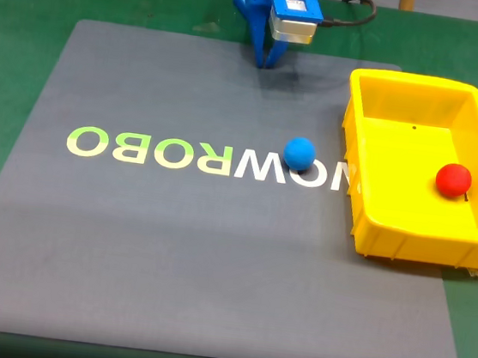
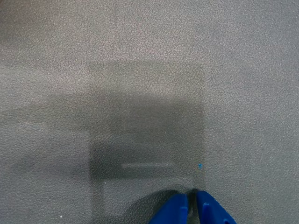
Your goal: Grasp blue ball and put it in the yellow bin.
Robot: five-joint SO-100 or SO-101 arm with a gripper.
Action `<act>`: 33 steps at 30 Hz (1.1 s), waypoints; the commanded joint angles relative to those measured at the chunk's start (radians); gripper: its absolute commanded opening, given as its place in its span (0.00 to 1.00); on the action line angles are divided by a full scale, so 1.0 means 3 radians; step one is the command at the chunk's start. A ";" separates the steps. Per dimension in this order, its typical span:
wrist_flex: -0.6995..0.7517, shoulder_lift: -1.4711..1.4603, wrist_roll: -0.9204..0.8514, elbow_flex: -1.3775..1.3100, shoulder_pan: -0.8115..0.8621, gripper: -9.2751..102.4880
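A: How is the tool (image 1: pixel 268 60) set at this moment?

B: It is seen at the far edge of the grey mat (image 1: pixel 169 257), tips pointed down at bare mat. In the wrist view the two blue fingers (image 2: pixel 174 211) are pressed together with barely a slit between them, and nothing is held.

A: And where is the blue ball (image 1: pixel 299 153) found from there?

B: In the fixed view it is seen nearer the camera than the tool and a little to the right, resting on the white lettering (image 1: pixel 215 158). The yellow bin (image 1: pixel 422 88) is placed just beyond it on that same side, close but apparently not touching. A red ball (image 1: pixel 453 179) is already lying inside the bin.

A: What is needed for the reach to be done well?

B: The fingers should probably be spread before the descent, not over the ball. The ball is best straddled squarely through its middle, since a sphere is likely to be squirted out by an off-centre pinch. The bin wall should be given room, as the ball could be nudged against it.
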 commanded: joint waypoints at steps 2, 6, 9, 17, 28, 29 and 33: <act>0.0066 0.0046 0.0000 0.0107 0.0031 0.08; 0.0066 0.0046 0.0000 0.0107 0.0031 0.08; 0.0066 0.0046 0.0000 0.0107 0.0031 0.08; 0.0061 0.0046 0.0143 0.0107 0.0031 0.47; 0.0005 0.0046 0.0143 0.0015 0.0031 0.48; 0.0010 0.0046 0.0164 -0.0061 0.0031 0.48; 0.0036 0.0031 0.0133 -0.0455 -0.0010 0.48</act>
